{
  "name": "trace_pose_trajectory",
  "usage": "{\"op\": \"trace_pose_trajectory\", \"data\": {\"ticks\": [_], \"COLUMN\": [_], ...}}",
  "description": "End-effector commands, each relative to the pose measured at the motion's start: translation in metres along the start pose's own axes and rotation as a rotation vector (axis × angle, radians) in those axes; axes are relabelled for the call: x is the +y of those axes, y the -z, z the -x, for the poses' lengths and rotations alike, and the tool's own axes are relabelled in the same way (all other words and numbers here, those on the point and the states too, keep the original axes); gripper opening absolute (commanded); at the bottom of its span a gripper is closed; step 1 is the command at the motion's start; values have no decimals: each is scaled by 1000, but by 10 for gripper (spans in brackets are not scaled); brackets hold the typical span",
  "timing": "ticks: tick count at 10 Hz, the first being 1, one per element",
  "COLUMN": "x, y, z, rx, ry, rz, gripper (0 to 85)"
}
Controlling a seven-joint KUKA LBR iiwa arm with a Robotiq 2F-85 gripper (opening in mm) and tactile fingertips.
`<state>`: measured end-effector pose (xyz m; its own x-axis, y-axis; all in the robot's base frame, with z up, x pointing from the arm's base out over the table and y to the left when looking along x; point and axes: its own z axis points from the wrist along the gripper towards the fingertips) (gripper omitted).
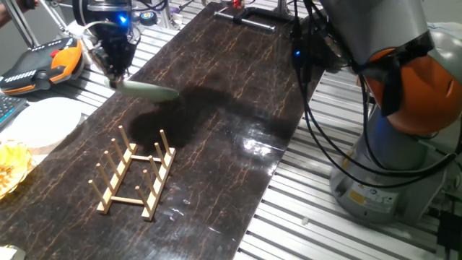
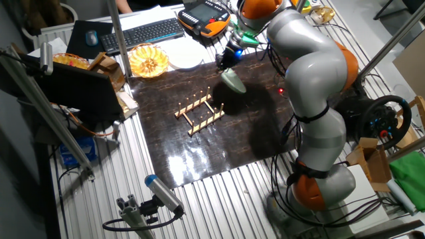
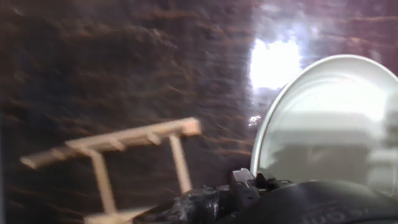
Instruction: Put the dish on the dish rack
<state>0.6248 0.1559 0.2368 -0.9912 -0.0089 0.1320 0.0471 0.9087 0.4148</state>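
My gripper [image 1: 114, 74] is shut on the rim of the dish [image 1: 148, 90], a pale mint-green plate, and holds it in the air above the dark mat, behind the dish rack [image 1: 133, 173]. The plate hangs roughly edge-on in one fixed view. In the other fixed view the gripper [image 2: 224, 63] holds the dish [image 2: 233, 81] to the right of and above the rack [image 2: 198, 111]. In the hand view the dish [image 3: 329, 118] fills the right side, and one end of the wooden rack [image 3: 118, 158] shows at lower left. The fingertips are hidden there.
A larger white plate [image 1: 40, 123] and a yellow bowl [image 2: 149, 61] sit off the mat's edge. An orange-and-black pendant [image 1: 43, 61] lies behind them. A keyboard [image 2: 141, 33] is at the back. The arm's base [image 1: 390, 166] stands beside the mat.
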Motion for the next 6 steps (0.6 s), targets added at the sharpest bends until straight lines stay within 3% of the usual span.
{"op": "trace_pose_trajectory", "data": {"ticks": [1, 4, 6], "x": [32, 52, 67], "y": [-12, -7, -2], "z": [-3, -11, -19], "rx": [10, 56, 65], "ry": [-14, -56, -74], "rz": [13, 65, 55], "gripper": [20, 20, 20]}}
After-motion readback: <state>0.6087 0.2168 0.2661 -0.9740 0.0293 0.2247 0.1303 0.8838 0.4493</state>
